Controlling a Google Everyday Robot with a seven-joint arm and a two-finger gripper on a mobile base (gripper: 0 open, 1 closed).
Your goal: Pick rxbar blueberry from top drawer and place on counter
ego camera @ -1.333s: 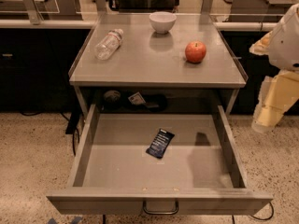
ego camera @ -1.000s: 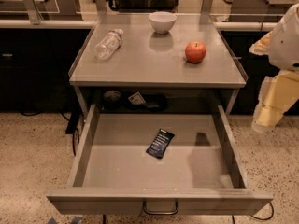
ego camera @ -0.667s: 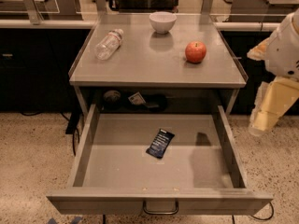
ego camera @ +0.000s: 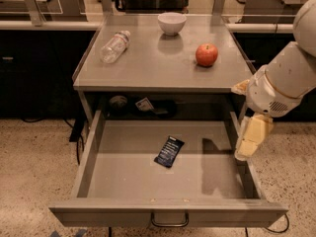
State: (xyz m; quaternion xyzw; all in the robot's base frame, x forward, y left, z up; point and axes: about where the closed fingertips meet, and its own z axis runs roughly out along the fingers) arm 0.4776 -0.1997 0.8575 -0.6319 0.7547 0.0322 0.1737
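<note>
Since the wide shallow grey metal drawer [ego camera: 123, 181] is pulled right out toward the near side, the small flat snack bar in its dark navy-blue wrapper [ego camera: 169, 151] is in plain view. It lies flat on the drawer floor roughly in the middle, skewed a bit, white print at the far end, and nothing touches it.

The robot's cream-coloured end effector [ego camera: 251, 141] hangs off the white arm on the right. It points down just over the drawer's right wall, well apart from the bar. Honestly can't tell how far open it is from this angle, and I don't see anything in it. My guess is it sits out there so it can swing left and drop straight in from above, clear of the bench edge at the far end of the drawer.

Up on the flat grey metal bench [ego camera: 158, 70] there's a clear plastic bottle [ego camera: 114, 46] on its side at the left, a white bowl [ego camera: 172, 23] at the far middle and a red apple [ego camera: 206, 55] on the right. The bare patch near the front edge looks like the obvious drop spot. A thin wrapper lying that low could easily skid instead of getting pinched.
</note>
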